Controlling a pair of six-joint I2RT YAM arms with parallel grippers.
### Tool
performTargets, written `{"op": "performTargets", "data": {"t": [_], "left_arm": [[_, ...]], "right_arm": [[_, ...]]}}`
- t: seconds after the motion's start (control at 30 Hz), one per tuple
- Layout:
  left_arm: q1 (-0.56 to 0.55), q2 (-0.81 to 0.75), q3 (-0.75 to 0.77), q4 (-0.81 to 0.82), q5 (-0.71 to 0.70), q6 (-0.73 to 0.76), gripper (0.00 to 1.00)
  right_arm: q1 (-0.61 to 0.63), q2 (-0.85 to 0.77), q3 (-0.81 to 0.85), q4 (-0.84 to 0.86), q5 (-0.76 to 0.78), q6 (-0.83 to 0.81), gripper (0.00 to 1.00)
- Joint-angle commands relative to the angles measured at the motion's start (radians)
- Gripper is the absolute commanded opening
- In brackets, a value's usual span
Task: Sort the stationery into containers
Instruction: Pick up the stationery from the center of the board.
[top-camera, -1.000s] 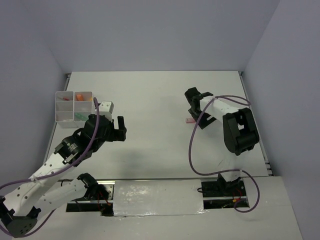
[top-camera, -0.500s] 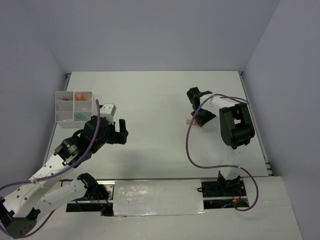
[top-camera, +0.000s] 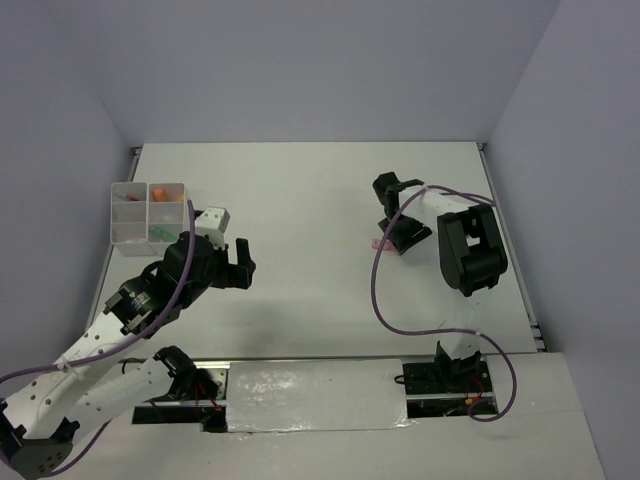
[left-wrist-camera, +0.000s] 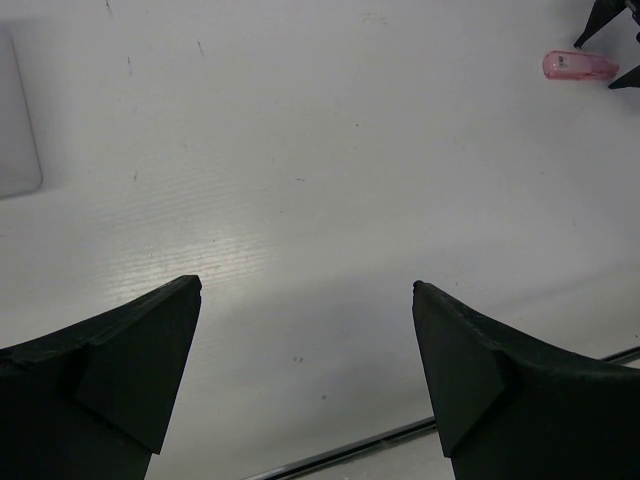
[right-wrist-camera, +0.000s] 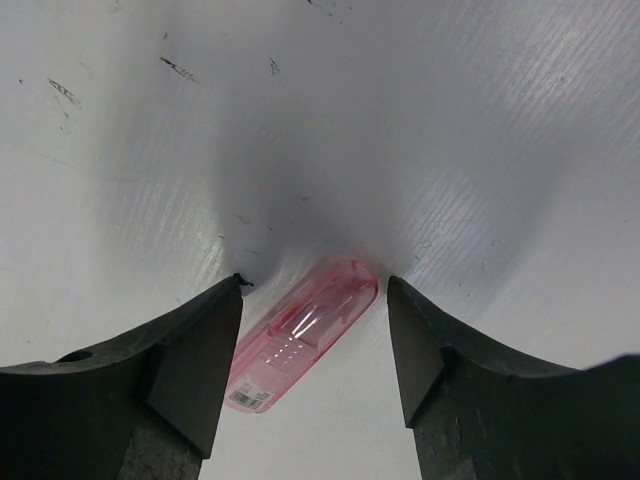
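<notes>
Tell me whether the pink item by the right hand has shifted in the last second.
No. The pink item lies just as far from the table's far edge as before.

**Top external:** you look down from above and behind both arm bases, over the whole desk (top-camera: 300, 190).
**Left wrist:** you look past the left claw (left-wrist-camera: 306, 284), obliquely across the desk, at middling range.
**Right wrist:** you look past the right claw (right-wrist-camera: 315, 281), steeply down, very close.
All three views share the pink marker (top-camera: 378, 243).

I'm counting one pink marker (right-wrist-camera: 300, 335) on the table (top-camera: 300, 200) and one white box (top-camera: 127, 238), which is holding six compartments.
</notes>
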Motion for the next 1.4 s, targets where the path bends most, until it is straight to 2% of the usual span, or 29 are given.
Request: {"op": "performTargets", "data": {"t": [0.0, 0.1, 0.23, 0.4, 0.63, 0.8, 0.9, 0.97, 1.0, 1.07, 1.1, 1.13, 1.23, 1.37], "left_arm": [[-0.001, -0.022, 0.004, 0.030, 0.008, 0.013, 0.99], [-0.001, -0.028, 0.002, 0.033, 0.012, 0.012, 0.99], [-0.003, -0.035, 0.002, 0.032, 0.011, 0.012, 0.99], [-0.005, -0.047, 0.001, 0.035, 0.011, 0.012, 0.99], [-0.006, -0.055, 0.001, 0.035, 0.008, 0.010, 0.99], [-0.006, -0.059, 0.001, 0.033, 0.006, 0.012, 0.99], [-0.008, -0.064, 0.001, 0.035, 0.009, 0.010, 0.99], [-0.008, -0.067, 0.001, 0.036, 0.008, 0.010, 0.99], [-0.008, -0.067, 0.001, 0.033, 0.006, 0.010, 0.99], [-0.009, -0.073, -0.001, 0.032, 0.005, 0.010, 0.99], [-0.011, -0.074, -0.001, 0.030, 0.002, 0.009, 0.99], [-0.011, -0.078, 0.001, 0.030, -0.002, 0.007, 0.99], [-0.011, -0.085, 0.001, 0.029, -0.011, 0.007, 0.99], [-0.012, -0.094, -0.002, 0.036, 0.001, 0.009, 0.99]], "right_arm": [[0.001, 0.003, -0.008, -0.045, -0.029, 0.058, 0.66], [0.001, -0.022, -0.061, -0.033, -0.065, 0.136, 0.63], [0.007, -0.013, -0.048, -0.082, -0.051, 0.193, 0.60], [0.011, 0.001, -0.046, -0.082, -0.097, 0.206, 0.59], [0.018, 0.052, -0.011, -0.083, -0.141, 0.196, 0.68], [0.020, 0.041, -0.028, -0.077, -0.135, 0.219, 0.69], [0.020, 0.029, -0.049, -0.050, -0.140, 0.232, 0.63], [0.021, 0.032, -0.061, -0.022, -0.152, 0.235, 0.53], [0.023, 0.040, -0.063, -0.014, -0.158, 0.235, 0.41], [0.023, 0.053, -0.052, -0.013, -0.158, 0.233, 0.31], [0.026, 0.058, -0.048, -0.020, -0.154, 0.232, 0.13], [0.026, 0.057, -0.049, -0.014, -0.149, 0.232, 0.01], [0.027, 0.031, -0.075, 0.033, -0.119, 0.203, 0.00], [0.072, -0.009, -0.080, 0.130, -0.031, 0.004, 0.00]]}}
